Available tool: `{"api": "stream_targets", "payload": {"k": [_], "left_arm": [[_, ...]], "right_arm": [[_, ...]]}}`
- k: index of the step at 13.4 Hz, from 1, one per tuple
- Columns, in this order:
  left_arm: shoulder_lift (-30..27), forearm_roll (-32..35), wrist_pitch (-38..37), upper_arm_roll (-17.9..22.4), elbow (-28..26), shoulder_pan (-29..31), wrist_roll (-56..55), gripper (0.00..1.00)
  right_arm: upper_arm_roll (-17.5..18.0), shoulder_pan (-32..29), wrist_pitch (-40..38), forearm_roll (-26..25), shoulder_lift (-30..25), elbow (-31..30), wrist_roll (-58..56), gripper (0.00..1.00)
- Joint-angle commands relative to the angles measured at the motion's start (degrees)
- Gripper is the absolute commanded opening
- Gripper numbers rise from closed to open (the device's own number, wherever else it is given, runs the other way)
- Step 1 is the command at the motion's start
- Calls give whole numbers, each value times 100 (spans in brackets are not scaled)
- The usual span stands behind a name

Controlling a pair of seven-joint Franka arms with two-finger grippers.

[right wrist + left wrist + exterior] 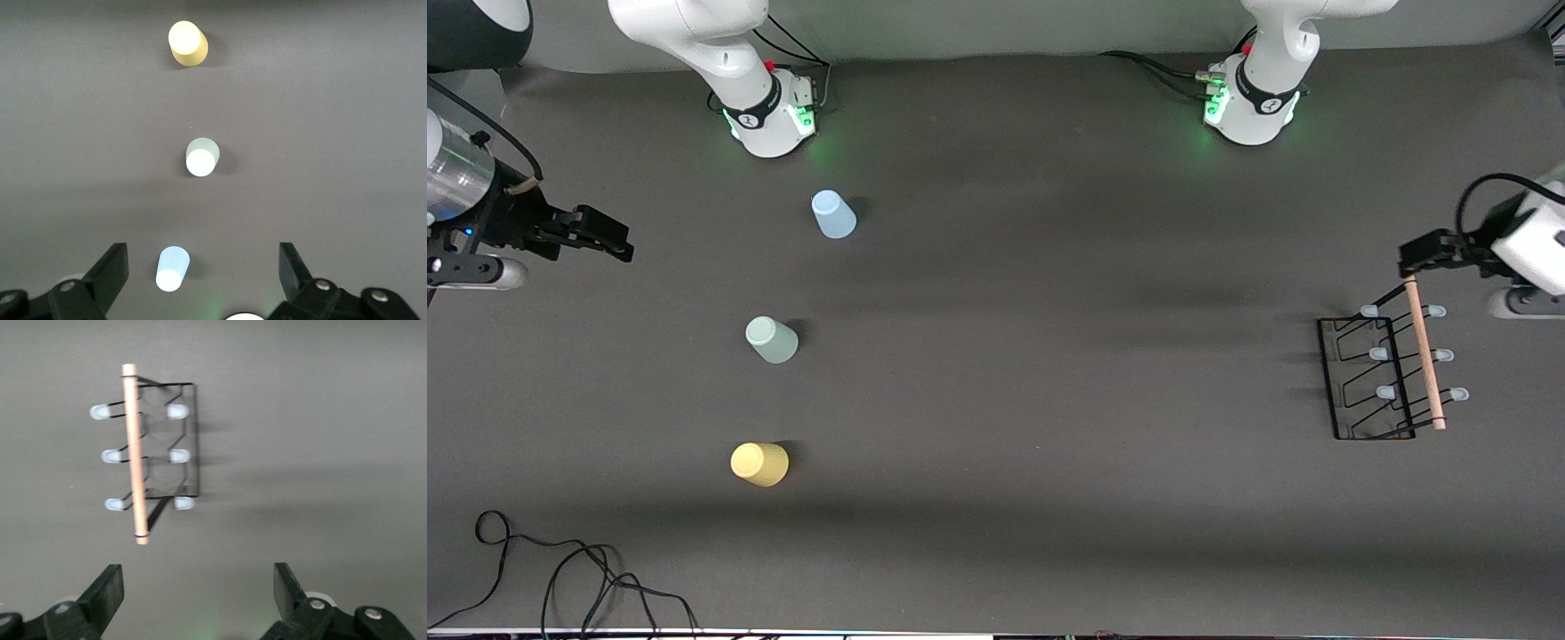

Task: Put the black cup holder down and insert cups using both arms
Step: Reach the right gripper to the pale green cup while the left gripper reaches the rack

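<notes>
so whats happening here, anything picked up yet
Nothing is held yet. The left gripper hangs open over the black cup holder, at the left arm's end of the table. The right gripper hangs open near the blue cup; the green cup and yellow cup stand nearer the front camera.

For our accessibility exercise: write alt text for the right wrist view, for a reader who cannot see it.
Three small cups stand upside down in a row on a dark grey table: a blue cup, then a green cup, then a yellow cup. The right gripper is open and empty above the blue cup.
</notes>
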Motion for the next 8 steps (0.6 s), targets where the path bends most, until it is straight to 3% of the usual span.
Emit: {"api": "stream_targets", "payload": {"k": [1,6,8], "left_arm": [[-311,74,317,-9,-498,517,691,100],[-346,74,940,-9,-1042,774,1028,100],[-346,74,1694,-9,-1682,774,1028,100]], "right_arm": [[-28,44,54,99,95,-68,-55,100],[-28,236,1194,55,157,-1033,-73,100],[-63,246,1879,46,227,-1586,-99,100]]}}
